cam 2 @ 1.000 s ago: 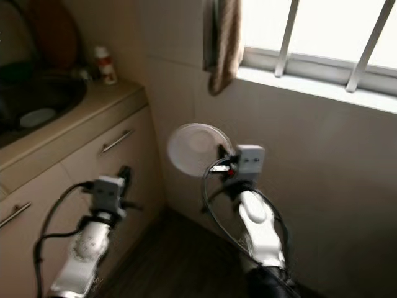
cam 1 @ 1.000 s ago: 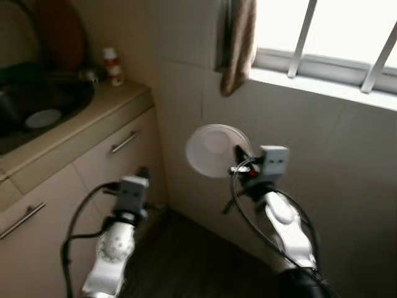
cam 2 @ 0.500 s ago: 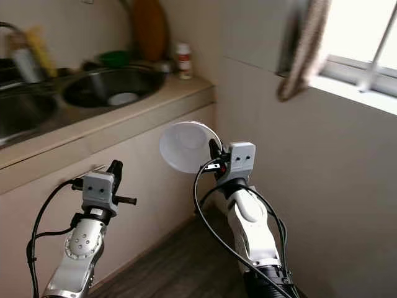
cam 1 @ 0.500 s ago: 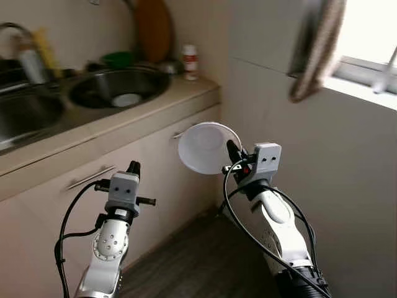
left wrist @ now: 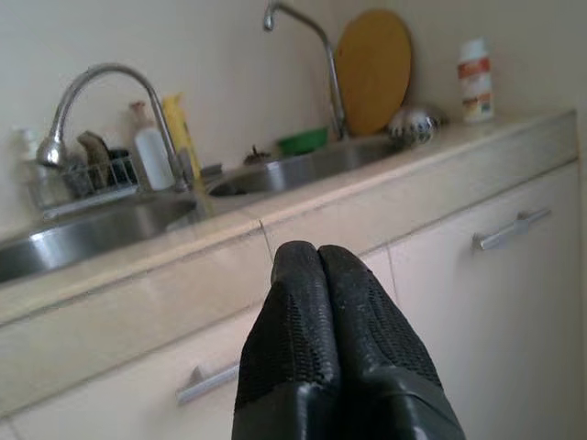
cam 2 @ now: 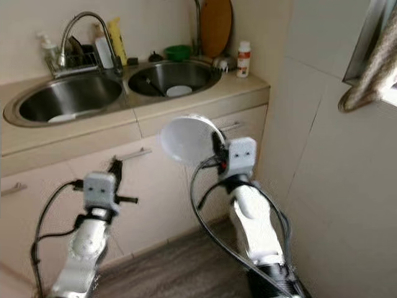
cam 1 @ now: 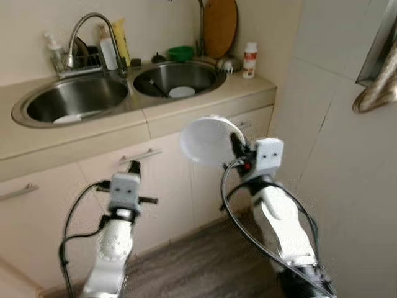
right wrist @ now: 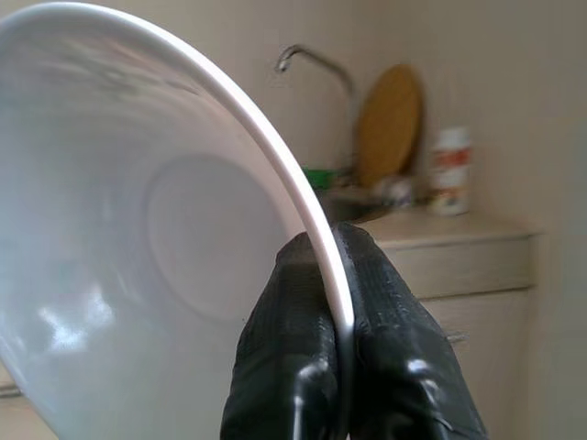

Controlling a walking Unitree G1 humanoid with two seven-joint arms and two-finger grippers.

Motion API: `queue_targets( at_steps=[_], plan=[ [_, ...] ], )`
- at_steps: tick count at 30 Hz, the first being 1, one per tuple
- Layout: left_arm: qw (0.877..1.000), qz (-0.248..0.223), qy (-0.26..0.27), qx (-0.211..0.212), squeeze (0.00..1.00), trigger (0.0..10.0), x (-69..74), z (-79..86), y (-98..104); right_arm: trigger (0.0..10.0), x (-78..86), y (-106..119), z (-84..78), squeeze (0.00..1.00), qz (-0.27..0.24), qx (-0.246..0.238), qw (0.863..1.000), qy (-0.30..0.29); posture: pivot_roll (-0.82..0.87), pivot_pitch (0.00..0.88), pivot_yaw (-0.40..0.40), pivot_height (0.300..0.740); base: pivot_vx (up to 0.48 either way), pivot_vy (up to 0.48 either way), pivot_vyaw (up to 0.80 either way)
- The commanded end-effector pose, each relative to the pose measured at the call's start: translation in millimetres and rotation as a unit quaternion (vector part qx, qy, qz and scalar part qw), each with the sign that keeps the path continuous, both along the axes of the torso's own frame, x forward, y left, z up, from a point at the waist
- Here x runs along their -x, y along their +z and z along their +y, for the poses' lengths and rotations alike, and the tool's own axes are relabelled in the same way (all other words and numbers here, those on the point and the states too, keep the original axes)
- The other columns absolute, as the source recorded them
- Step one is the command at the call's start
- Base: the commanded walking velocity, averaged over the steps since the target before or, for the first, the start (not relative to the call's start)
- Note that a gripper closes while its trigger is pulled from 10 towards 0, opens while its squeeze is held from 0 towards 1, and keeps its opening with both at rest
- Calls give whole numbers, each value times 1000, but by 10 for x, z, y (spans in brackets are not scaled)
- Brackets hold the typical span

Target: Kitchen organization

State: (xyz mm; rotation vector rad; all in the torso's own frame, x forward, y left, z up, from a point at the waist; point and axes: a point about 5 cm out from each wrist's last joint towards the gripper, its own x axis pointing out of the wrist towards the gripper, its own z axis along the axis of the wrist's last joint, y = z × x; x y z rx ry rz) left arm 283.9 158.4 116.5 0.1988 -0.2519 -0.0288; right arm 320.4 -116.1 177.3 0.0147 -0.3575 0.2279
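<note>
Now, read each view in turn.

Head views, change: your camera has swung from the window wall to face the double sink (cam 1: pixel 118 93); the bowl has kept its place in the gripper, so judge this a turn toward the counter (cam 1: pixel 205 102), with the carry nearing its drop-off.

Head views, task thing: the white bowl (cam 1: pixel 208 141) rides on edge in front of the cabinet doors (cam 1: pixel 173 180), above counter height, well apart from the sink basins.

Head views, arms: the right gripper (cam 1: pixel 234 148) holds the bowl by its rim; the left gripper (cam 1: pixel 133 168) hangs free near a drawer handle (cam 1: pixel 140 156).

Left wrist view: the left gripper's fingers (left wrist: pixel 303 312) are pressed together on nothing, pointing toward the faucet (left wrist: pixel 110 92) and cutting board (left wrist: pixel 371 69).

Right wrist view: the right gripper's fingers (right wrist: pixel 289 312) are clamped across the bowl's thin rim, one pad inside, one outside.
</note>
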Motion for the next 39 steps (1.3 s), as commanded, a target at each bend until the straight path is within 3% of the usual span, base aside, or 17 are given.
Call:
queue_targets(
  at_steps=[1, 13, 15, 21, 27, 35, 39],
  plan=[
    [1000, -20, 14, -6, 0, 10000, -12, 76, 86, 0, 25, 151, 143, 0, -38, 2, 999, 18, -61, 0, 28, 740, 319, 0, 800],
    [999, -36, 13, -10, 0, 10000, -23, 50, 147, 0, -3, 341, 135, 0, -60, -14, 998, 4, -64, 0, 28, 740, 321, 0, 507],
    [999, -37, 12, -10, 0, 10000, -27, 47, 153, 10000, -12, 341, 147, 0, -54, -12, 998, 6, -63, 0, 28, 740, 319, 0, 0],
    [999, -38, 11, -11, 0, 10000, -33, 40, 159, 10000, -10, 341, 198, 0, -55, 14, 998, 19, -63, 0, 29, 740, 319, 0, 400],
    [999, -39, 9, -11, 0, 10000, -33, 31, 162, 10000, -33, 360, 142, 0, -50, -11, 999, 1, -62, 0, 29, 740, 320, 0, 400],
    [999, -38, 7, -11, 0, 10000, -41, 20, 163, 10000, -35, 345, 185, 0, -47, 8, 999, 19, -64, 0, 30, 740, 354, 0, 100],
    [999, -39, 5, -10, 0, 10000, -48, 8, 167, 10000, -37, 351, 148, 0, -45, -13, 999, 8, -65, 0, 31, 740, 359, 0, 200]
  ],
)
